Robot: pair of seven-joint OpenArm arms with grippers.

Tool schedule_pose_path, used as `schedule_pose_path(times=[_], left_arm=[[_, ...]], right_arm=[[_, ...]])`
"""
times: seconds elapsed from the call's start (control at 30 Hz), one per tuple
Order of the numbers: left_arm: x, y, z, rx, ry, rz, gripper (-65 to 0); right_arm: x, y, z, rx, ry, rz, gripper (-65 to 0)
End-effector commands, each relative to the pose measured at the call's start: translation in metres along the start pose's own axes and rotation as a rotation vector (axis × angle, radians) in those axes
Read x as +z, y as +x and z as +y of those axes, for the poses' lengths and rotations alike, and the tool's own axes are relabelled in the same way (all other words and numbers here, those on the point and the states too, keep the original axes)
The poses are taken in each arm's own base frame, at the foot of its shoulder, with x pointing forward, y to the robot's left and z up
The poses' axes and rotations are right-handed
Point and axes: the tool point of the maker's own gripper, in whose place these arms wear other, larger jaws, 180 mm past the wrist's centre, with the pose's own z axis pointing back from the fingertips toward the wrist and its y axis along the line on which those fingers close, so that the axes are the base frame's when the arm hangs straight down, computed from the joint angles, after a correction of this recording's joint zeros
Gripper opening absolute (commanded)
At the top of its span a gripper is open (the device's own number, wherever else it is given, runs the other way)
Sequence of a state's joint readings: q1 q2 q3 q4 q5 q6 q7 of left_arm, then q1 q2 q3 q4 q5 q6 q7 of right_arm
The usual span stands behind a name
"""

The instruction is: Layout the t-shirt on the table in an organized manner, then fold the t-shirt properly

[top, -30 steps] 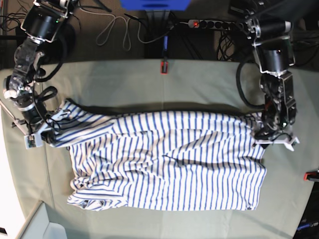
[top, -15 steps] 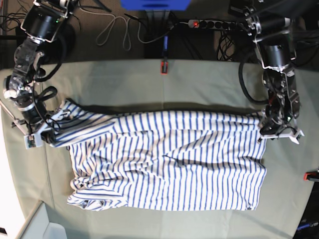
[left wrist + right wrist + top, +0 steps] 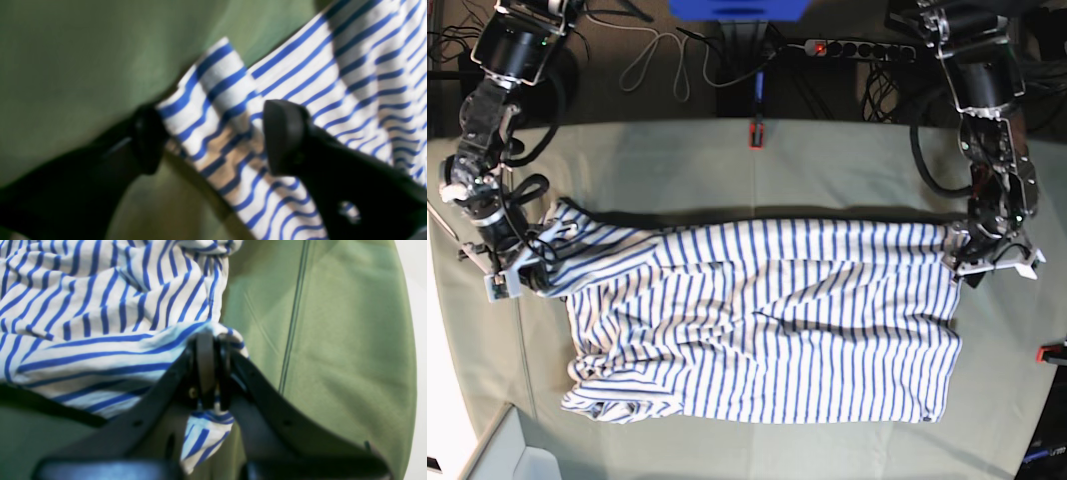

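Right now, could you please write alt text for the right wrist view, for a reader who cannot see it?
The right gripper is shut on a bunched corner of the blue-striped white t-shirt, lifting it slightly. The rest of the shirt lies rumpled to the left, with the pale green table cloth on the right.

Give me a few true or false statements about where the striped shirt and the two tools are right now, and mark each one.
1. The right tool is shut on a bunched corner of the t-shirt. True.
2. The left tool has its fingers clamped flat together with no cloth between them. False: its fingers stand apart, with a striped edge of the shirt lying between them.
3. The t-shirt is folded into a neat small square. False: it lies stretched wide across the table, still wrinkled, with cloth bunched at one near corner.
4. The two tools are at opposite ends of the shirt. True.
5. The table covering is bright red. False: it is pale grey-green.
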State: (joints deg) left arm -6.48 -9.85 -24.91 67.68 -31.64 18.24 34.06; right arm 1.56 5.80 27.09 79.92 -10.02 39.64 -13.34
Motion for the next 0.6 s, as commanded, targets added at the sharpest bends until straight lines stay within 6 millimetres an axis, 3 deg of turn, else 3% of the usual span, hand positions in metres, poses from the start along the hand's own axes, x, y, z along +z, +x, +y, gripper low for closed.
schedule_pose_path(times=[0.0, 0.4, 0.57], left_arm=[[0.0027, 0.0141, -0.0031, -0.002, -0.009, -0.037, -19.4], [0.0033, 0.0082, 0.0036, -0.003, 0.001, -0.03, -36.6], [0.0036, 0.0085, 0.0038, 0.0, 0.003, -0.03, -37.8]], right_arm=[[0.001, 0.0193, -0.0068, 0.006, -0.007, -0.063, -65.0], [0.001, 0.0193, -0.0068, 0.006, -0.007, -0.063, -65.0], [0.001, 0.0193, -0.0068, 0.006, -0.007, -0.063, -65.0]])
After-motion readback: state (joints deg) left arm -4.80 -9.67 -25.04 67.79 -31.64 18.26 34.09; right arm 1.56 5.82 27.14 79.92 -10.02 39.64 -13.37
